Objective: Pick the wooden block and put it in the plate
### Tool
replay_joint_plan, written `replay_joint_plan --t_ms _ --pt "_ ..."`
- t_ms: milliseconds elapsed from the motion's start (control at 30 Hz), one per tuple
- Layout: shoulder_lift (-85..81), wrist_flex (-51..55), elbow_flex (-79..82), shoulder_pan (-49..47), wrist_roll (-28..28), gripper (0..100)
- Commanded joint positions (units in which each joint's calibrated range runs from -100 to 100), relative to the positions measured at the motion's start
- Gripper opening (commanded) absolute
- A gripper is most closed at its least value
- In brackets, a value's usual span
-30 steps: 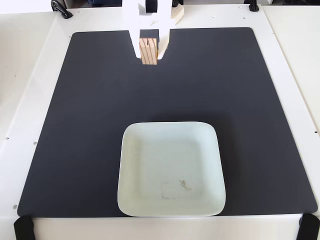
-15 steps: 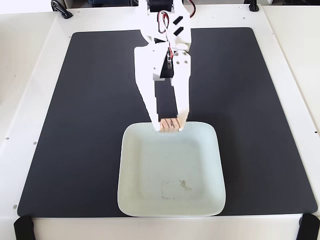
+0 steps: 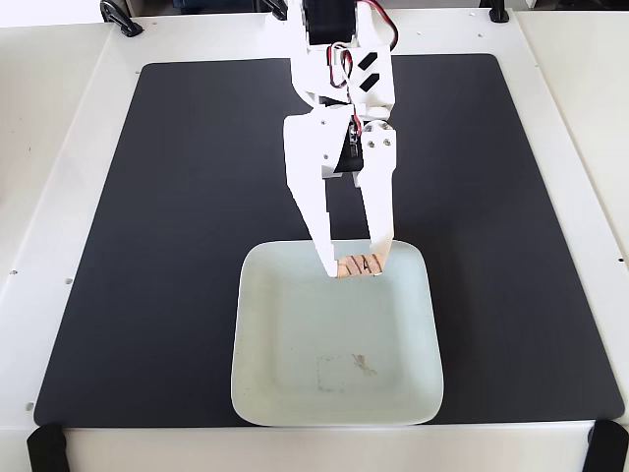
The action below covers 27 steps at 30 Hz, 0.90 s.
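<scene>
In the fixed view the white arm reaches down from the top edge. Its gripper (image 3: 356, 264) is shut on the wooden block (image 3: 359, 265), a small tan grooved bar seen end-on between the two white fingers. The block hangs over the far part of the plate (image 3: 285, 393), a pale mint square dish with rounded corners and a faint smudge near its front. Whether the block touches the plate's surface cannot be told.
The plate lies on a large black mat (image 3: 147, 246) over a white table (image 3: 39, 197). Black clamps sit at the table's front corners (image 3: 47, 449) and a black fitting at the top left (image 3: 120, 17).
The arm has stretched toward the front, carrying the block from the mat's far edge to the plate's far rim, then a little further right and over the plate.
</scene>
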Motion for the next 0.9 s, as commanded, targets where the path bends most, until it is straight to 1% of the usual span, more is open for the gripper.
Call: replay_joint_plan --t_ms 0,67,133,167,233,300,700,800,867 --pt "-0.6 -0.6 -2.3 0.3 -0.3 3" --pt "-0.6 -0.6 -2.9 0.6 -1.9 10" --pt "-0.6 -0.7 -3.5 1.1 -4.0 23" --pt "-0.6 -0.7 -3.8 1.2 -4.3 30" --pt "-0.6 -0.7 -4.2 1.2 -4.2 41" --pt "-0.6 -0.7 -4.4 1.2 -4.2 46" --pt "-0.7 -0.7 -4.7 1.3 -4.1 43" --pt "-0.7 -0.7 -4.7 1.3 -4.1 36" --pt "-0.7 -0.7 -4.7 1.3 -4.1 28"
